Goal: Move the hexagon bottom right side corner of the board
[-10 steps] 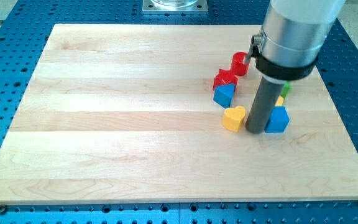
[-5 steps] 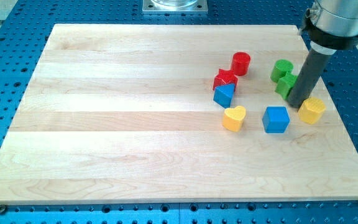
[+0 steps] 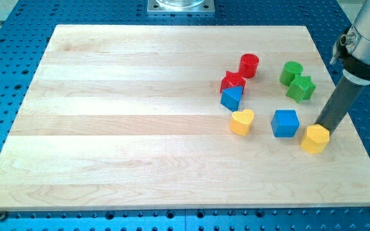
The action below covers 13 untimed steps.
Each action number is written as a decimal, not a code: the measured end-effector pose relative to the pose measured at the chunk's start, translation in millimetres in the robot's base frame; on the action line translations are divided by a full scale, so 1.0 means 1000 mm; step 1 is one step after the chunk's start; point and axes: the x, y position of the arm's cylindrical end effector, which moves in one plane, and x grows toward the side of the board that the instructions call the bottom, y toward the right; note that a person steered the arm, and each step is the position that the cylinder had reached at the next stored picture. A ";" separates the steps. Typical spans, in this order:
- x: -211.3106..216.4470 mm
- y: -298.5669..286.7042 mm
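Note:
The yellow hexagon (image 3: 315, 138) lies on the wooden board (image 3: 140, 128) at the view's right, below the middle. My tip (image 3: 324, 130) touches the hexagon's upper right side, with the dark rod rising toward the view's upper right. The blue cube (image 3: 285, 123) sits just left of the hexagon, apart from it.
A yellow heart (image 3: 241, 122) lies left of the blue cube. A blue triangular block (image 3: 231, 98), a red star-like block (image 3: 232, 81) and a red cylinder (image 3: 249, 65) cluster above it. A green cylinder (image 3: 291, 72) and a green star (image 3: 300, 88) sit near the right edge.
My tip has swept from between the yellow heart and blue cube to the right side. The yellow hexagon has been pushed down and slightly left from beside the green star.

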 end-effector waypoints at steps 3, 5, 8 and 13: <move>0.001 -0.029; 0.075 -0.031; 0.074 -0.074; 0.104 -0.011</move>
